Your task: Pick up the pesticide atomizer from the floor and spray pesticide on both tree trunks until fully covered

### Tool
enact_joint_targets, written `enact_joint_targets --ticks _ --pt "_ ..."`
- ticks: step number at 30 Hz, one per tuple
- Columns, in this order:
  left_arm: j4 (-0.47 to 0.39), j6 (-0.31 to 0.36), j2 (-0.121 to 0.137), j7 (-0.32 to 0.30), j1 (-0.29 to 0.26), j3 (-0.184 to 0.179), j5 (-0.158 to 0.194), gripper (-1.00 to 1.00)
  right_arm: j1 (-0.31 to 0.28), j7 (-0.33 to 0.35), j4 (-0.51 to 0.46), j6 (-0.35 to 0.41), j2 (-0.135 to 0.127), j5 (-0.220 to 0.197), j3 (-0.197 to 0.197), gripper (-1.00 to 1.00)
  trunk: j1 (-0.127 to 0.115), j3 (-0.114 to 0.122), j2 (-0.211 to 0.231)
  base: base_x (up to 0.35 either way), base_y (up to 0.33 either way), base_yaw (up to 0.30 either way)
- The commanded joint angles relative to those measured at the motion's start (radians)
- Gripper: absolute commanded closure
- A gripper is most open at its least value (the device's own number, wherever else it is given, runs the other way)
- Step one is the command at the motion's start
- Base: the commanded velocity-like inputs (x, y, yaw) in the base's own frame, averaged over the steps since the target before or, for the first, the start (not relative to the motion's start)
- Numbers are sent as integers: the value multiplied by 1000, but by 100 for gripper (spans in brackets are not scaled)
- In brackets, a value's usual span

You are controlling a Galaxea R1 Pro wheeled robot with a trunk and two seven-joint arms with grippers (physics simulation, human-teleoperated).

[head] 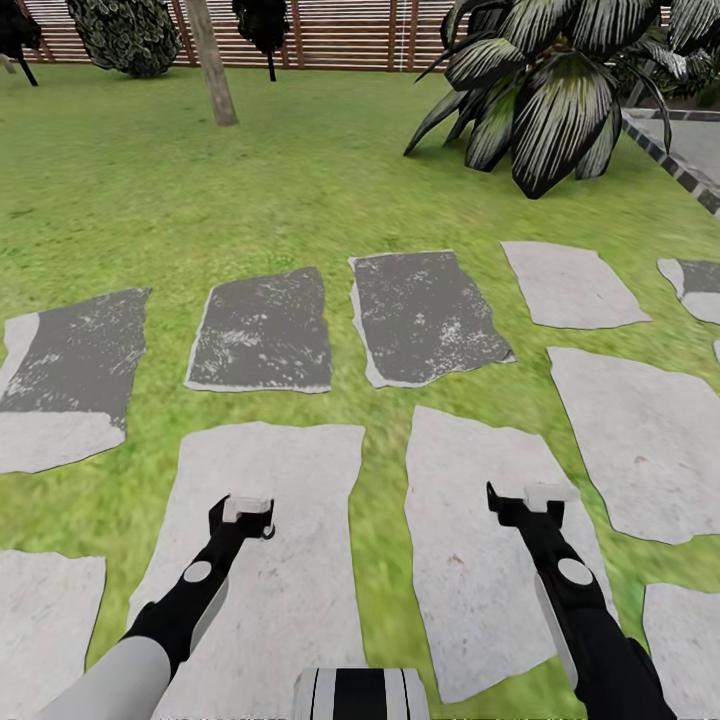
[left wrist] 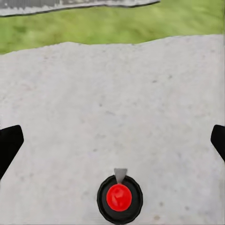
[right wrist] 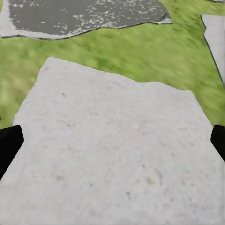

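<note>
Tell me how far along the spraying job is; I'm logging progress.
Done: nothing visibly; the grey-brown tree trunk by the fence looks unsprayed. In hand: the open left hand hangs above a small round black object with a red top, probably the atomizer, standing on a pale grey paving stone. The right hand is open, empty. Left: grasping, then spraying both trunks.

My head camera looks forward and down from high over the floor (head: 300, 190), reaching the fence (head: 330, 40). My left wrist camera hangs close above a pale paving stone (left wrist: 112, 103); my right wrist camera does likewise over its neighbour (right wrist: 112, 154). My head view shares both stones.
</note>
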Motion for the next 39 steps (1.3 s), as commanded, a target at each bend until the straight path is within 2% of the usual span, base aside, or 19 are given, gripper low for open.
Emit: enact_joint_targets --ticks 1,8,26,32,39 --pt "1 -9 0 0 1 1 0 -100 0 0 -4 3 1 0 0 -100 0 -4 0 0 0 0" --pt "10 -28 0 0 6 0 4 -100 0 0 -8 8 2 0 -3 -100 4 -36 -2 0 0 0" --pt "6 -31 -1 0 9 0 3 -100 0 0 -10 9 2 0 -4 -100 12 -133 -6 0 0 0" --pt "7 -50 0 0 12 2 5 -100 0 0 -10 9 2 0 -2 -100 14 -166 -8 0 0 0" --pt "13 -86 1 0 12 3 9 -100 0 0 -10 9 2 0 -2 -100 14 -173 -8 0 0 0"
